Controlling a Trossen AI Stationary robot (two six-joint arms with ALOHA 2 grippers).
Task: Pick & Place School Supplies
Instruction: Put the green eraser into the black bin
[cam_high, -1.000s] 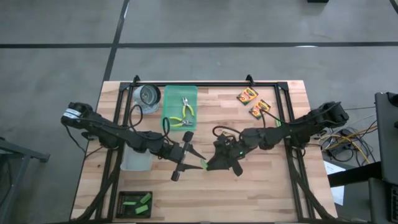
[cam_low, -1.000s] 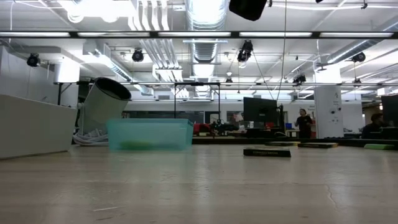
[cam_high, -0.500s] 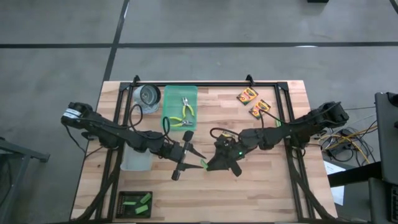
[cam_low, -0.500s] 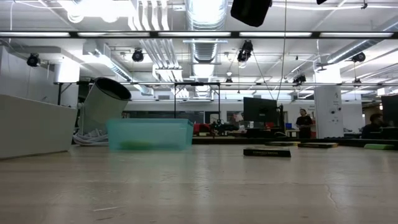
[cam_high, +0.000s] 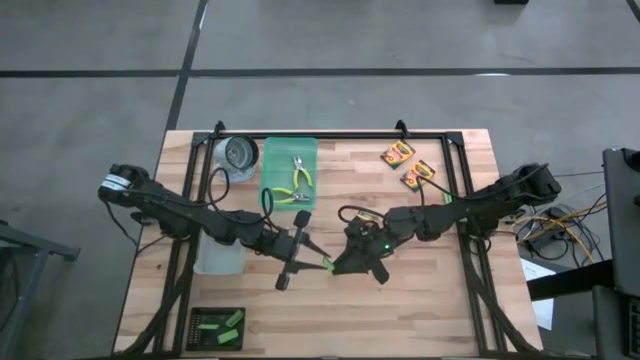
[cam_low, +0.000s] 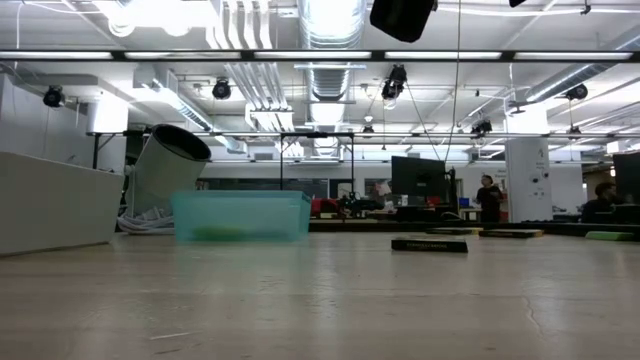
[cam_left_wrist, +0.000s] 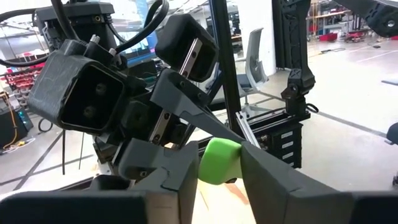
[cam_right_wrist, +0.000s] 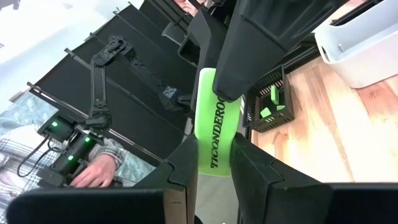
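- Both claws meeting over the middle of the desk (cam_high: 420, 300), just below the teal tray (cam_high: 290, 172).
- Bright green block (cam_high: 327, 265) up in the air between the two claws; "TICONDEROGA"-like letters on it in the right wrist view (cam_right_wrist: 214, 134).
- Right claw (cam_high: 338, 266) pinching one end of the green block, fingers (cam_right_wrist: 177, 168) tight on both sides.
- Left claw (cam_high: 315, 256) narrow around the other end of the same block (cam_left_wrist: 219, 161), fingers (cam_left_wrist: 273, 171) touching it.
- Two pliers (cam_high: 295, 182) with yellow-green handles lying inside the teal tray.
- Two crayon boxes (cam_high: 408, 163) flat on the desk, well right of the tray, near the far edge.
- More green blocks (cam_high: 222, 322) in a small black crate (cam_high: 217, 327), far below the tray at the near edge.
- Clear bin (cam_high: 219, 252) left of the tray, under the left arm.
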